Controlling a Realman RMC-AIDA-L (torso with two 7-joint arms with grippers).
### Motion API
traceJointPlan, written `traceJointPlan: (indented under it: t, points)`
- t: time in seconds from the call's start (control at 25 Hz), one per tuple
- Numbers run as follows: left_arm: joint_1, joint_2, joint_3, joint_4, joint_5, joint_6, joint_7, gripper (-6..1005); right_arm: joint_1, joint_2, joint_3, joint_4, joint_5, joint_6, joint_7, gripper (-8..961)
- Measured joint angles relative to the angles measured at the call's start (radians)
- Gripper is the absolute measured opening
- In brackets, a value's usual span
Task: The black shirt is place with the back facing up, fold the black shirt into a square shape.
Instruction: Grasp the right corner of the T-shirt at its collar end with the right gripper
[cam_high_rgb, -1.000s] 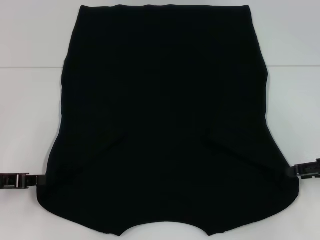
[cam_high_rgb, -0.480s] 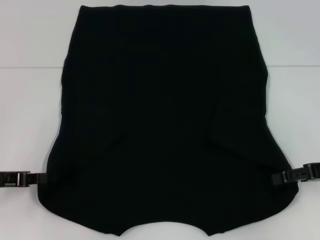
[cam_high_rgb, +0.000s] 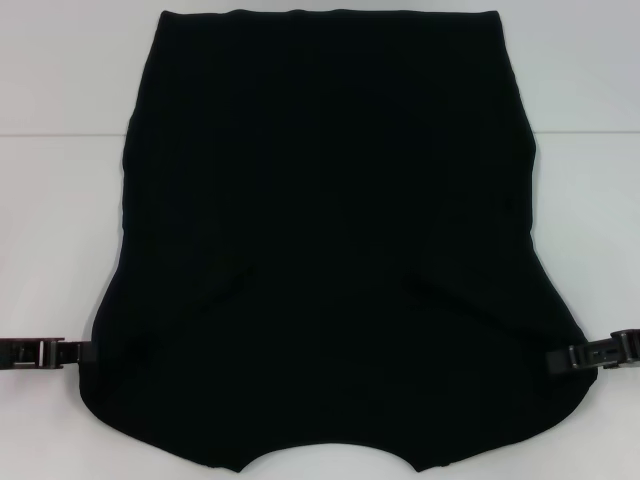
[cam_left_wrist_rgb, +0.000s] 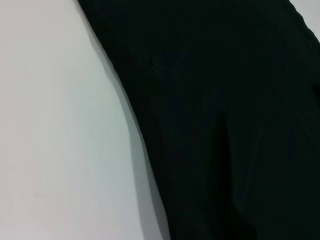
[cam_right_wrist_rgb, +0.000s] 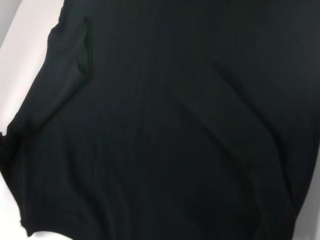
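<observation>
Now, shirt: the black shirt (cam_high_rgb: 325, 240) lies flat on the white table (cam_high_rgb: 60, 200), plain side up, collar notch at the edge nearest me, hem at the far edge; both sleeves look already folded in over the body, judging by the two slanted creases

Left gripper: my left gripper (cam_high_rgb: 85, 352) sits low at the shirt's left edge, near the shoulder corner; its tip meets the cloth, but I cannot tell how far it is open or whether it has any fabric

Right gripper: my right gripper (cam_high_rgb: 558, 357) sits level with it at the right edge, tip over the cloth; same doubt, I cannot tell its opening or its hold

Wrist views: both show only black cloth and a strip of table; none of my own fingers

Risk, grip: if either tip catches one layer only, the folded sleeve beneath could slide out when I lift; cause, thin soft cloth stacked in layers

Risk, symmetry: if one side rises ahead of the other, the fold would skew and the result would not be square

Risk, drag: pulling low across the table could bunch the far hem

Count: one shirt; two grippers; one table
</observation>
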Motion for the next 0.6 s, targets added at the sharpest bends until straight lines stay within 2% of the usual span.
traceJointPlan:
  t: [0.36, 0.6]
  points:
    - [-0.003, 0.001, 0.0, -0.001, 0.001, -0.001, 0.0, 13, -0.002, -0.004, 0.0, 0.0, 0.001, 0.021, 0.006, 592]
    - [-0.005, 0.003, 0.0, -0.001, 0.001, -0.002, 0.0, 13, -0.01, 0.0, 0.002, 0.0, 0.004, 0.024, 0.002, 342]
